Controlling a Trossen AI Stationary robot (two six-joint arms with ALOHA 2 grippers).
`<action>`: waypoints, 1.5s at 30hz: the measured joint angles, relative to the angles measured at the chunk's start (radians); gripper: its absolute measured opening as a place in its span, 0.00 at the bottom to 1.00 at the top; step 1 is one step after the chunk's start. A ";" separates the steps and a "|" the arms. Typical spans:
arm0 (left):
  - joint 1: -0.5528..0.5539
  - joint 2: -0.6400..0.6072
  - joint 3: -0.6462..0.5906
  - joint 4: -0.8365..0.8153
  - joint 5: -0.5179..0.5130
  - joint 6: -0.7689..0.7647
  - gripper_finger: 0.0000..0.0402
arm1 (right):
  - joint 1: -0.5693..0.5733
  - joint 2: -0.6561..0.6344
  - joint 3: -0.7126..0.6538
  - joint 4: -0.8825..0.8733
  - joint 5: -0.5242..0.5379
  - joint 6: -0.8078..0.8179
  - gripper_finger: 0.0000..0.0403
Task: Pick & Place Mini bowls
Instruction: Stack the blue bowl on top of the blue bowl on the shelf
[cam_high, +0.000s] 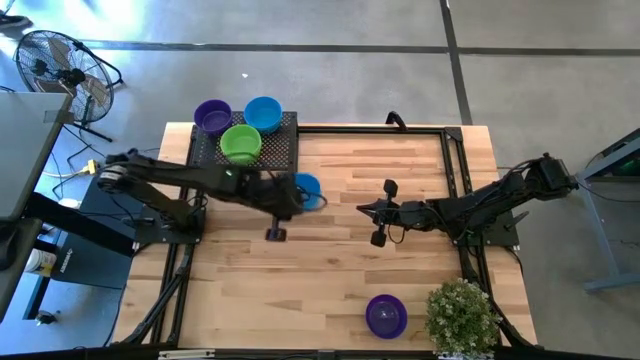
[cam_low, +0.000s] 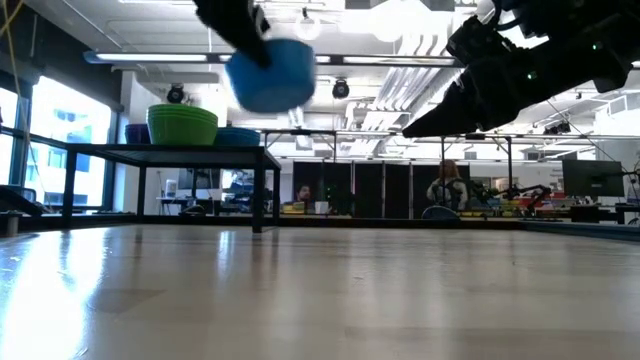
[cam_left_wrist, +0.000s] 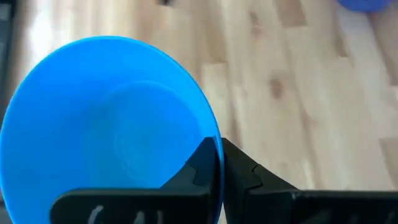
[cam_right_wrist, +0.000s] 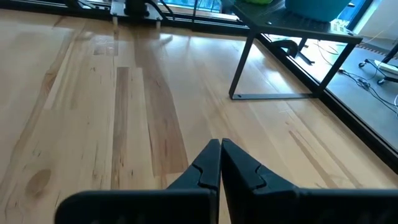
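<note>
Blue mini bowl (cam_left_wrist: 106, 130) clamped by its rim in the left end effector (cam_left_wrist: 221, 163), lifted clear of the surface (cam_high: 330, 290)
Held just beside the black mesh rack (cam_high: 275, 150), which carries purple (cam_high: 212, 116), blue (cam_high: 262, 112) and green (cam_high: 240, 143) bowls; another purple bowl (cam_high: 386, 315) sits well away from the rack, near the potted plant (cam_high: 462, 318); the right end effector (cam_right_wrist: 220, 163) hangs empty, fingers pressed together

High cam straight down; low cam table-level; wrist cams close; all share tabletop (cam_high: 330, 260).
</note>
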 joint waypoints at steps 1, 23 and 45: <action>0.009 -0.012 0.017 -0.019 -0.011 0.000 0.01 | 0.000 0.000 0.000 -0.001 0.000 0.000 0.00; 0.693 -0.033 0.271 -0.262 0.040 0.100 0.00 | 0.000 0.001 0.002 0.009 -0.001 0.003 0.00; 0.875 0.156 0.270 -0.255 0.175 0.187 0.00 | 0.000 0.001 0.000 0.009 -0.001 0.002 0.00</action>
